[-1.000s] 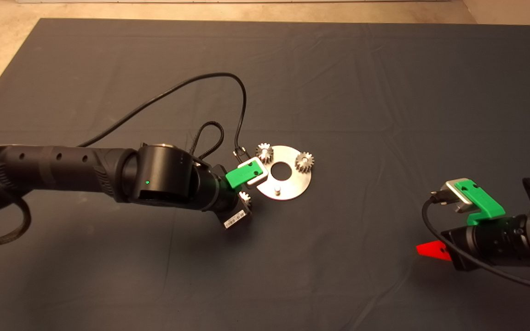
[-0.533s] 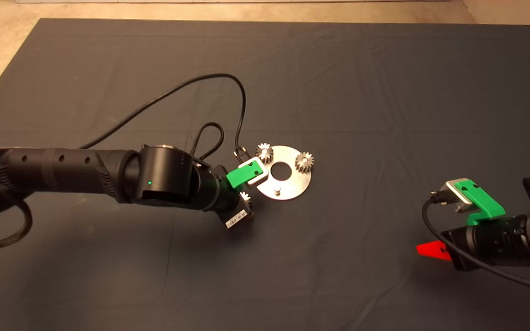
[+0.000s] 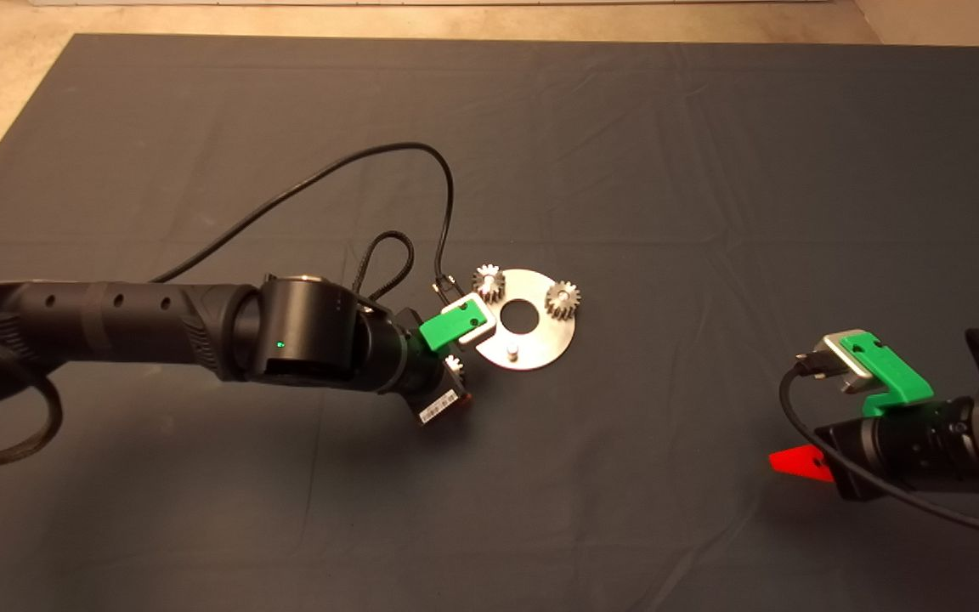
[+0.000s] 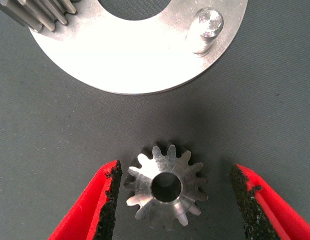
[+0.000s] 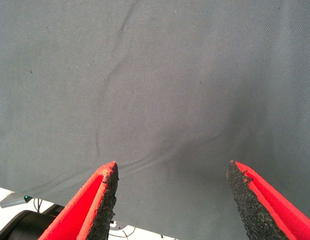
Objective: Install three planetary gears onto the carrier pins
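The round silver disc lies mid-mat with three carrier pins. Two planetary gears sit on the two far pins. The near pin is bare; it also shows in the left wrist view. The third gear lies flat on the mat just beside the disc's edge, and is partly hidden under the wrist in the head view. My left gripper is open, with one finger on each side of this gear. My right gripper is open and empty.
The left arm's black cable loops over the mat behind the disc. The right arm rests at the mat's right edge, far from the disc. Wrinkles run across the dark mat.
My left arm has shifted slightly nearer and lower around the loose gear. The disc, the gears and the right arm have not moved.
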